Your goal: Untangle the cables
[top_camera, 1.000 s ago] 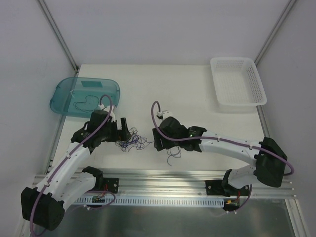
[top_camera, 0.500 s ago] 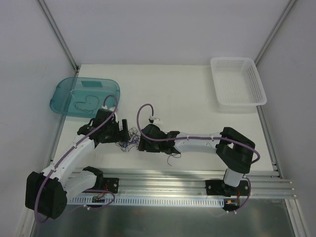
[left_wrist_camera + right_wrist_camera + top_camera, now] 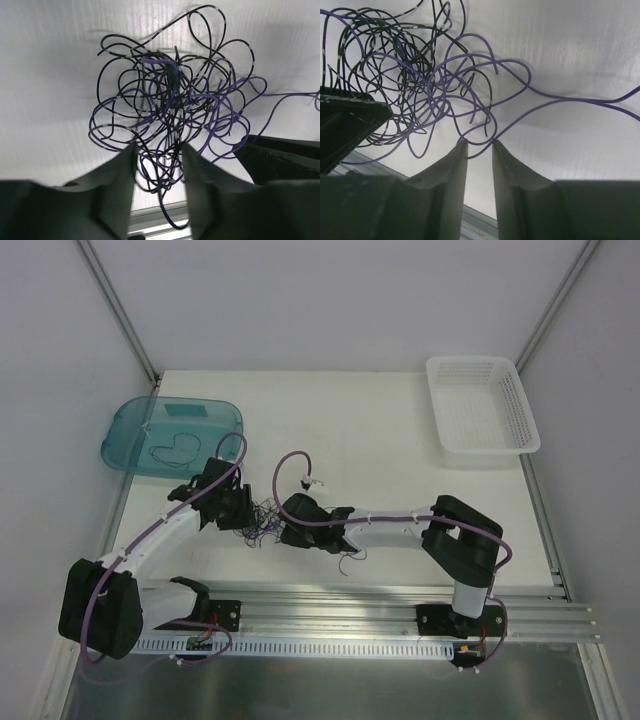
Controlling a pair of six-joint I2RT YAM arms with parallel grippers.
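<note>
The cables (image 3: 262, 522) lie as one tangle of thin black and purple strands on the white table, between my two grippers. My left gripper (image 3: 246, 512) is at the tangle's left edge. In the left wrist view the tangle (image 3: 170, 100) fills the middle. Several strands hang in the gap of the left gripper (image 3: 157, 152), which is narrowed but open. My right gripper (image 3: 287, 531) is at the tangle's right edge. In the right wrist view its jaws (image 3: 477, 146) stand a little apart, with a purple loop (image 3: 481, 142) lying across the fingertips. One purple strand (image 3: 580, 102) trails off to the right.
A teal tray (image 3: 120, 430) at the back left holds one separate dark cable (image 3: 172, 450). A white basket (image 3: 482, 445) stands at the back right. An aluminium rail (image 3: 350, 595) runs along the table's near edge, just below the tangle.
The right arm has swung left to the tangle. The left gripper has lowered on the other side. Both pairs of jaws have narrowed markedly.
</note>
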